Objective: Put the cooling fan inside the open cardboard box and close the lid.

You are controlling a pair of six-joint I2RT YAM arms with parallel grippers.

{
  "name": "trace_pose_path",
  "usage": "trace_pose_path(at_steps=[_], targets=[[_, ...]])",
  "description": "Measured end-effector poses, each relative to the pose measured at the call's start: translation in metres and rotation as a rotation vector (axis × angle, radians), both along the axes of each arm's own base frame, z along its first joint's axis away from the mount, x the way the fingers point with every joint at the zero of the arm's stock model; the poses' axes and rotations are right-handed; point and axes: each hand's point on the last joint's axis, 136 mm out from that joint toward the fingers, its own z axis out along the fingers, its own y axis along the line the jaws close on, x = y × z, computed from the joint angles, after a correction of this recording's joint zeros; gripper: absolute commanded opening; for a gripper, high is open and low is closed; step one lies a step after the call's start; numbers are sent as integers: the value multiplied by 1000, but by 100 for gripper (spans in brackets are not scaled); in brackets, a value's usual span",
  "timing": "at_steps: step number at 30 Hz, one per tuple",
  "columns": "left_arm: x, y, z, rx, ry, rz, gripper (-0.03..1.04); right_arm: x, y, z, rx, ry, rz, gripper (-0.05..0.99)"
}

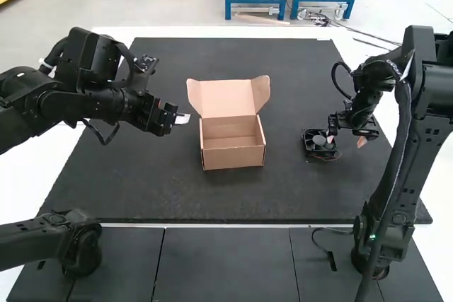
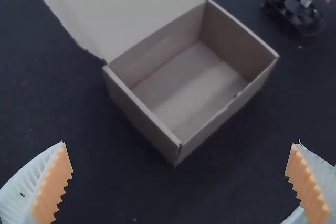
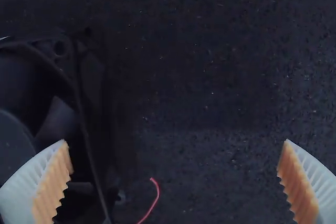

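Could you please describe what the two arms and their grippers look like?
The left arm and right arm are matte black, with chunky rounded joints and loose black cables looping alongside. The left gripper and right gripper have white ribbed fingers faced with orange sawtooth pads. A small green light glows at the right arm's base.

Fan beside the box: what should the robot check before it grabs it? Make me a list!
1. Box lid up, inside empty: ok.
2. Fan on the mat, apart from the box: ok.
3. Right gripper open: ok.
4. Fan centred in the right gripper: not ok; it sits off to one side.
5. Fan's red wire out of the way: cannot tell.
6. Left gripper open, clear of the box: ok.
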Motion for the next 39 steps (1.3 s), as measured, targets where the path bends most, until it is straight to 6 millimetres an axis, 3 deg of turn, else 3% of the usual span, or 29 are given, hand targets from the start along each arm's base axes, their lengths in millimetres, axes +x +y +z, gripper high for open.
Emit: trace_pose_path(at_steps=[6,10,14,20,33,36,39], targets=[[0,0,0,0,0,0,96,8,-1,3,-2,-17,0,78],[0,0,0,0,1,0,96,8,1,-2,13,-4,4,54],[0,0,0,0,1,0,96,8,7,-4,49,-3,7,40],[1,2,0,1,1,9,96,9,18,-2,107,-11,14,-2],[1,3,-1,6,4,7,96,10,21,3,131,-9,13,-2],[0,3,-3,9,9,7,96,12,22,13,132,-34,0,-2],[-1,3,-3,13,9,4,96,17,22,36,131,-92,-12,-2]])
